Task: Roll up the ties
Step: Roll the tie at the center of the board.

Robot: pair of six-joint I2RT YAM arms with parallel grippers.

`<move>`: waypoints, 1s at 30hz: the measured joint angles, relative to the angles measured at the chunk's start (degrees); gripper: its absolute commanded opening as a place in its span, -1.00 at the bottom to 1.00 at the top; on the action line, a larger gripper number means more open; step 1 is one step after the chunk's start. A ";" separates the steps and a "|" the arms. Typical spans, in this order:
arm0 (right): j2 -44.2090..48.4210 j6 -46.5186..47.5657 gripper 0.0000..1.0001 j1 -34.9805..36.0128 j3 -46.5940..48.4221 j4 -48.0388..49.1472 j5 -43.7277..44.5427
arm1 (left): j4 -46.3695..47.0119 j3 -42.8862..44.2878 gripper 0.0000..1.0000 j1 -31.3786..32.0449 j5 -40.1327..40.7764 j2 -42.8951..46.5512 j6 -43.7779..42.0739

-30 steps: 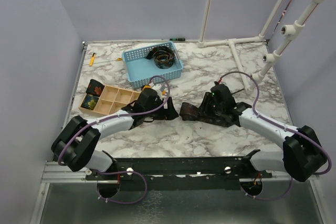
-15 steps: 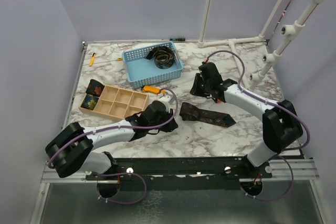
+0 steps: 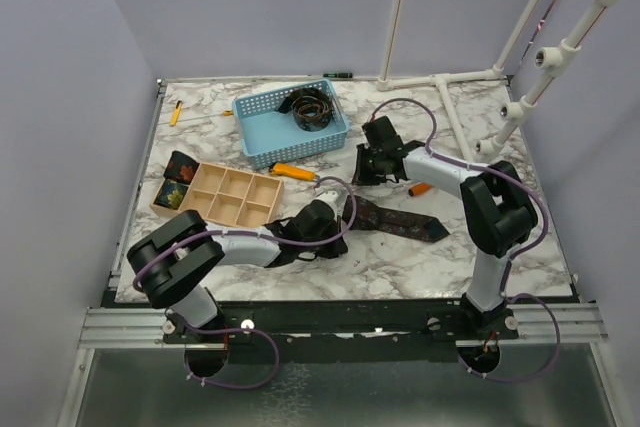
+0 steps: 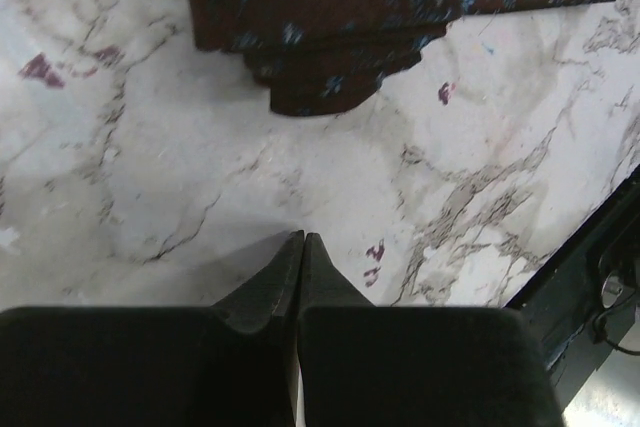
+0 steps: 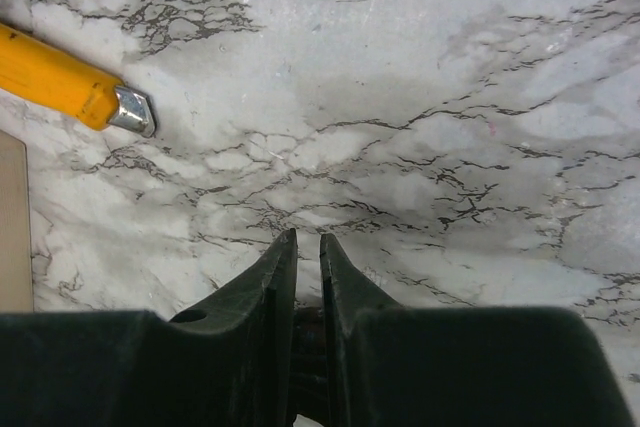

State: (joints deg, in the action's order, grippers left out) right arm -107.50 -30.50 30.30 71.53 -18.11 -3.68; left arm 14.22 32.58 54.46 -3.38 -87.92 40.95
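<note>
One tie lies flat as a dark strip with small blue and red marks on the marble table; its folded end fills the top of the left wrist view. My left gripper is shut and empty, low over the marble just short of that end. My right gripper hovers over bare marble behind the tie, its jaws a narrow slit apart with nothing between the tips. A coiled tie rests in the blue basket.
A wooden compartment tray stands at the left, with dark rolled fabric in its left cells. An orange utility knife lies between tray and basket. A small orange item sits by the right arm. White pipes cross the back right.
The right gripper let go of the flat tie and drew back toward the basket, its jaws narrowing. The left gripper shut and slid right and nearer, up to the tie's left end.
</note>
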 measured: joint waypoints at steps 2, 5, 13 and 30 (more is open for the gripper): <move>-0.44 0.24 -0.62 0.00 -0.02 -0.02 -0.61 | 1.36 1.64 -1.00 0.20 0.02 -2.14 0.44; -0.61 0.59 -0.63 0.00 -0.55 0.02 -1.31 | 3.26 3.13 -1.00 0.33 0.13 -4.59 1.14; -0.44 0.61 -0.67 0.00 -4.59 0.96 -2.54 | 6.54 6.27 -1.00 0.33 1.36 -9.14 3.06; 1.29 1.64 -0.77 -0.07 -8.68 5.25 -6.82 | 9.40 9.25 -1.00 0.35 2.62 -13.11 4.90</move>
State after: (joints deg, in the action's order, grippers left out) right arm -106.21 -28.86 30.24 62.85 -12.86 -10.50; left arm 23.62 41.82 54.81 -0.75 -101.03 45.84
